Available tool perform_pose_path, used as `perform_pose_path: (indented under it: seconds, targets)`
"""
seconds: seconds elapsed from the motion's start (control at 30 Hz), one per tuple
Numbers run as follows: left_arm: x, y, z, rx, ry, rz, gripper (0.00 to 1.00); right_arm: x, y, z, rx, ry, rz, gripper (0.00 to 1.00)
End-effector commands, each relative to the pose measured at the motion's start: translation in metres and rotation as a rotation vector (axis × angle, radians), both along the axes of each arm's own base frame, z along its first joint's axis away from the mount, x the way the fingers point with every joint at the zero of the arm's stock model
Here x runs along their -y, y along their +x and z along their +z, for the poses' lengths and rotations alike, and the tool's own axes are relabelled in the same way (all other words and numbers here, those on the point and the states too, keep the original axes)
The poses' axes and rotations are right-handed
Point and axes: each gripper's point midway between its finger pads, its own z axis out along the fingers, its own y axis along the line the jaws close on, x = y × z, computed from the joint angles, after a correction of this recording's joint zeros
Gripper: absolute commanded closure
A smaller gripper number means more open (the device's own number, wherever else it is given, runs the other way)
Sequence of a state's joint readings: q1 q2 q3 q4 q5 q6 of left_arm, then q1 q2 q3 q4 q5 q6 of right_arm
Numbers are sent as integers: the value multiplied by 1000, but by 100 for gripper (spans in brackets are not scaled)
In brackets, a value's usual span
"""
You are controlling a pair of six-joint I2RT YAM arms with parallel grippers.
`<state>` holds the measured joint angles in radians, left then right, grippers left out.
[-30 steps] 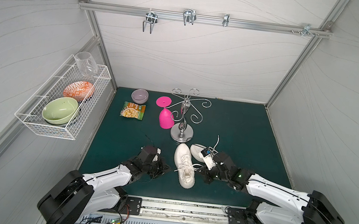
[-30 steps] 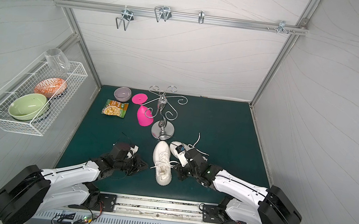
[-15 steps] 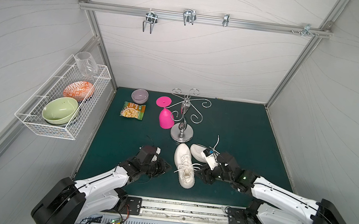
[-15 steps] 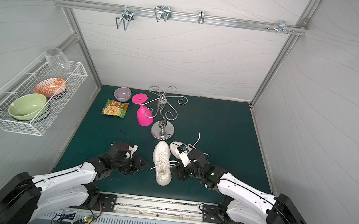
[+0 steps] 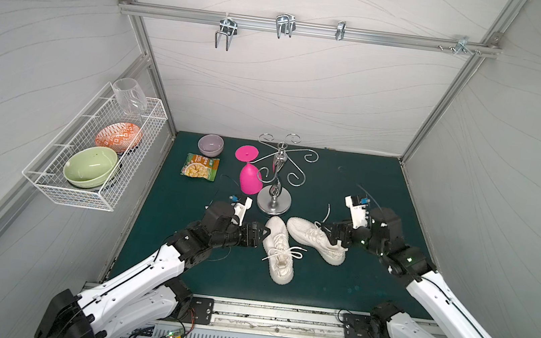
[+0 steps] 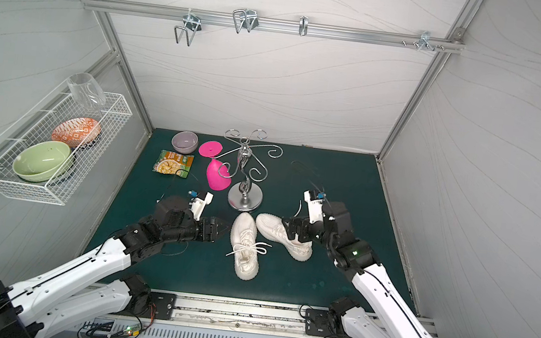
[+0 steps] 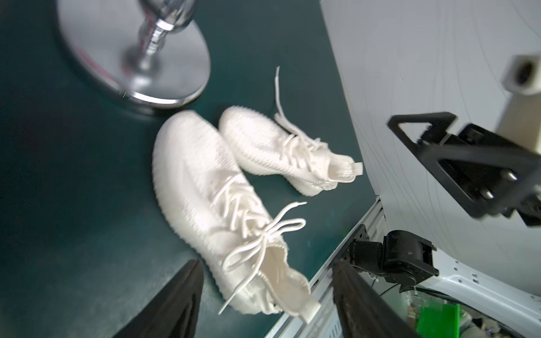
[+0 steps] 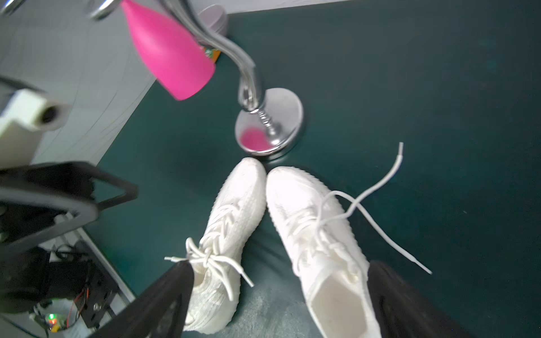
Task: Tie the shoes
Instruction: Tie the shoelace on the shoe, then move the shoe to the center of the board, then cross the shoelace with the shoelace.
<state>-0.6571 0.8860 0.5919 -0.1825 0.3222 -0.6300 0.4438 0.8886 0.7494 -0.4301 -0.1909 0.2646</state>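
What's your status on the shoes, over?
Left gripper, right gripper open, empty. Left shoe bow tied; right shoe laces loose. Chrome stand by the toes.

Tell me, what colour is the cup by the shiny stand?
The cup is bright pink, best seen in the right wrist view.

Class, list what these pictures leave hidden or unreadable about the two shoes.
Far shoe: collar hidden behind the right pincer in both top views.
Its heel: cut off by the right wrist view's edge.
Near shoe: bow tightness unreadable, left wrist view blurred.
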Motion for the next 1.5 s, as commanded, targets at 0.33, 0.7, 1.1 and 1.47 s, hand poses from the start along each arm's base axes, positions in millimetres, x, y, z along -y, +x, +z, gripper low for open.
perform_pose_path:
  seconds: [0.33,0.7,1.1,1.47]
  targets:
    - [89,-9,-2,72,63,-142,27,2,-20,-94,-517,236,25,1]
    - [91,-6,-20,32,92,-126,26,-71,-110,-95,-655,272,402,5]
    - [86,-8,-17,81,91,-139,26,-6,-48,-66,-386,67,-90,8]
    - [75,-8,-21,102,109,-110,26,19,18,-98,-301,-105,-361,32]
